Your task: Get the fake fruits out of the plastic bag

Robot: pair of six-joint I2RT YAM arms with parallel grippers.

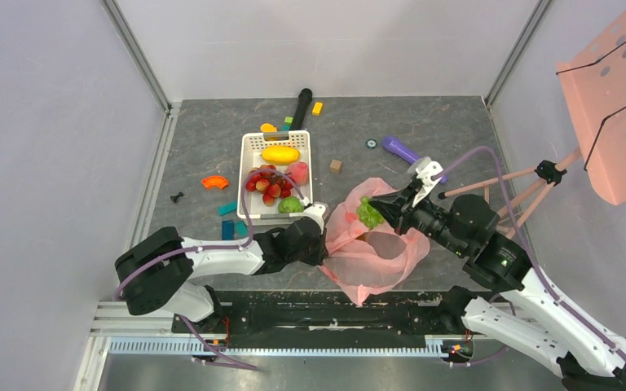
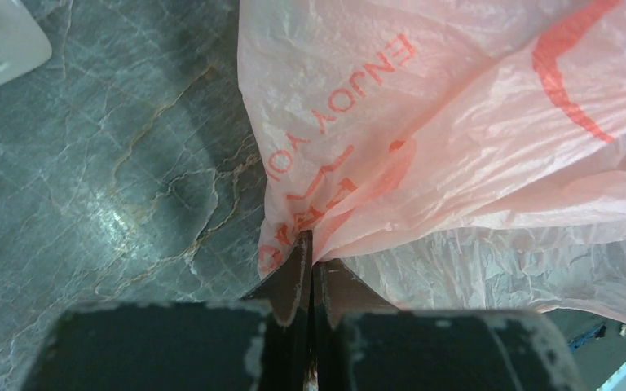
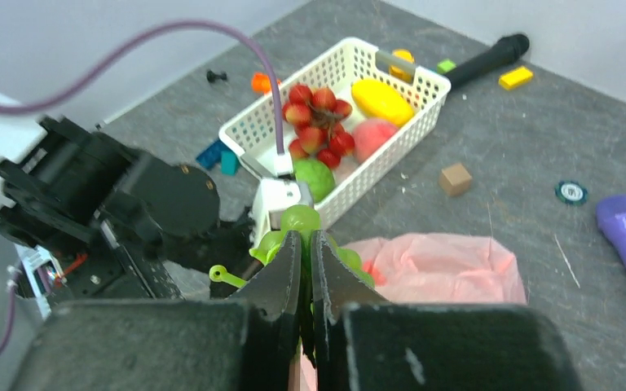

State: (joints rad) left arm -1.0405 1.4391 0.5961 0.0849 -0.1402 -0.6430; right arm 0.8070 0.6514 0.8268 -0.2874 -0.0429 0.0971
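The pink plastic bag (image 1: 379, 254) lies crumpled between the arms. My left gripper (image 1: 323, 243) is shut on its left edge, and the film bunches at the closed tips (image 2: 310, 246). Just above the bag's far side, my right gripper (image 1: 377, 211) is shut on a bunch of green fake grapes (image 1: 367, 213), which pokes out past the tips (image 3: 306, 236) in the right wrist view. A white basket (image 1: 249, 155) behind holds a yellow fruit (image 1: 280, 154), red berries (image 1: 267, 183), a pink peach (image 1: 297, 172) and a green apple (image 1: 291, 204). Something reddish (image 3: 367, 273) shows inside the bag.
A purple cylinder (image 1: 399, 149), a brown cube (image 1: 336, 165) and a small disc (image 1: 371, 143) lie behind the bag. A black cylinder (image 1: 301, 104) and coloured blocks lie around the basket. At the right stands a pink perforated panel (image 1: 619, 106) on a tripod.
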